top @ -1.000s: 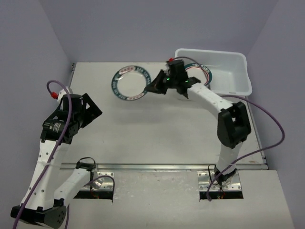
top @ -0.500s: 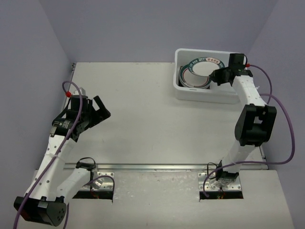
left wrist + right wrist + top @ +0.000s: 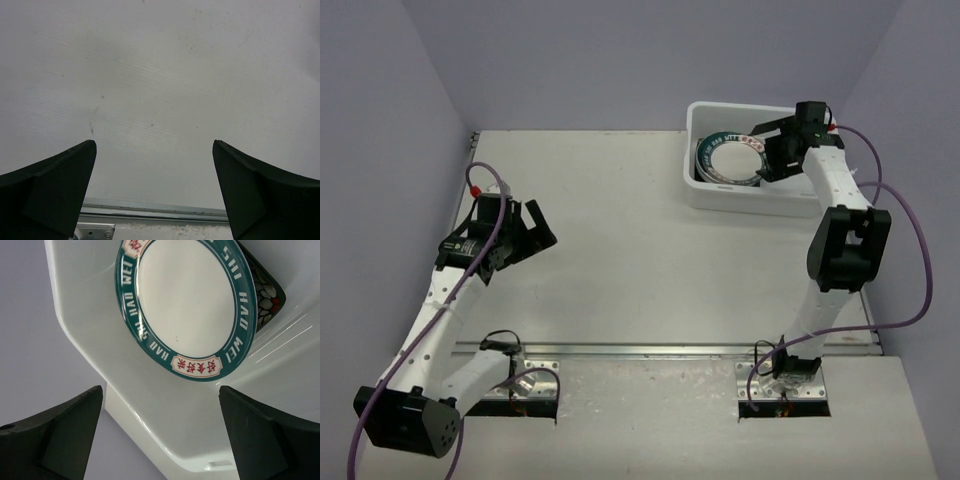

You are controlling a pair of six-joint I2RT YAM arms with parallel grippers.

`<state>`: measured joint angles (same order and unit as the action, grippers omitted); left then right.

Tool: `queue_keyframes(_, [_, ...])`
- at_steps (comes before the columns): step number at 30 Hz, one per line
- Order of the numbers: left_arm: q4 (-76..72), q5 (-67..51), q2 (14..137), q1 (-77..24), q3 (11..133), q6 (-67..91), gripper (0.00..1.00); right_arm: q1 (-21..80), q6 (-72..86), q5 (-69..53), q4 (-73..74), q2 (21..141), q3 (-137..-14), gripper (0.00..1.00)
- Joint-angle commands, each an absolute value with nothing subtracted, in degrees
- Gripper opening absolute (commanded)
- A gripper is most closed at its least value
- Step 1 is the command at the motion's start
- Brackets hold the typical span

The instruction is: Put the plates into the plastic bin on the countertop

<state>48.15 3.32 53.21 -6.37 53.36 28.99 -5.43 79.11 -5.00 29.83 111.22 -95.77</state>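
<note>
From above, the bin (image 3: 740,203) sits at the far right of the surface (image 3: 640,270), its long axis running left to right along the far edge. A stack of plates fills its left end, with a teal-rimmed plate (image 3: 728,160) on top, face up. The right fingers (image 3: 765,127) hang over the middle of the bin just right of the stack, spread wide with nothing between them. Well apart, the left fingers (image 3: 532,225) are also spread and empty above bare surface on the left. A metal rail (image 3: 650,350) runs along the near edge.

From the left wrist, the left fingers (image 3: 55,190) frame only plain surface (image 3: 160,75) and the rail (image 3: 160,212).

From the right wrist, the right fingers (image 3: 260,440) stand apart, short of the teal-rimmed plate (image 3: 190,305). Its lettered band is cut off at the top by the picture's edge but otherwise unobstructed. A corner of a black floral plate (image 3: 265,290) sticks out beneath it, against the bin (image 3: 150,405) wall.
</note>
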Motion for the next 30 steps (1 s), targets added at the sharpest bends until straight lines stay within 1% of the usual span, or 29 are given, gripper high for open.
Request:
queue_keyframes(1, [44.46,2.37,56.42,-6.77,53.23,26.94,1.00,-5.36,72.85,-9.64,31.26,108.59,-98.20,0.99])
queue_keyframes(6, [44.24,2.56,60.89,-6.69,56.82,25.74,1.00,-4.58,61.17,-12.63,34.26,104.76,-97.39,0.99])
queue_keyframes(9, [44.69,2.85,63.47,-6.77,61.08,23.92,1.00,-3.67,50.84,-12.19,38.66,102.13,-99.36,0.99])
queue_keyframes(12, [46.14,6.35,67.01,-6.77,67.75,22.31,1.00,-2.25,36.47,-9.74,44.11,95.74,-99.28,0.99])
queue_keyframes(13, [46.14,7.50,68.06,-6.77,69.02,21.99,1.00,-1.78,32.96,-9.42,44.29,93.12,-97.72,0.99])
queue_keyframes(14, [45.81,8.40,69.87,-6.77,69.84,21.55,1.00,-1.76,31.03,-9.91,43.79,90.56,-92.87,0.99])
queue_keyframes(15, [45.79,9.28,69.96,-6.77,70.63,21.11,1.00,-1.67,29.51,-11.44,42.85,87.84,-92.64,0.99])
queue_keyframes(17, [45.98,11.37,73.68,-6.77,73.48,20.63,1.00,-1.30,26.64,-13.86,40.54,80.01,-83.51,0.99])
queue_keyframes(19, [45.36,11.51,74.70,-6.77,74.00,20.13,1.00,-1.23,25.32,-13.97,40.95,74.74,-80.09,0.99])
queue_keyframes(21, [41.01,7.39,73.45,-6.77,72.59,17.24,1.00,-1.23,22.77,-10.57,42.63,68.13,-75.78,0.99])
queue_keyframes(23, [37.15,5.69,71.77,-6.85,71.43,16.45,1.00,-1.32,21.69,-5.57,43.37,61.68,-70.57,0.99])
queue_keyframes(25, [36.04,6.46,70.97,-6.86,69.78,16.60,1.00,-1.32,21.45,-2.26,43.60,58.11,-67.32,0.99])
queue_keyframes(27, [34.40,7.66,68.66,-6.86,67.34,16.72,1.00,-1.32,20.55,0.21,43.18,51.77,-61.54,0.99])
queue_keyframes(30, [31.34,9.15,63.34,-6.86,62.49,16.21,1.00,-1.27,18.80,1.56,42.63,45.68,-56.11,0.99])
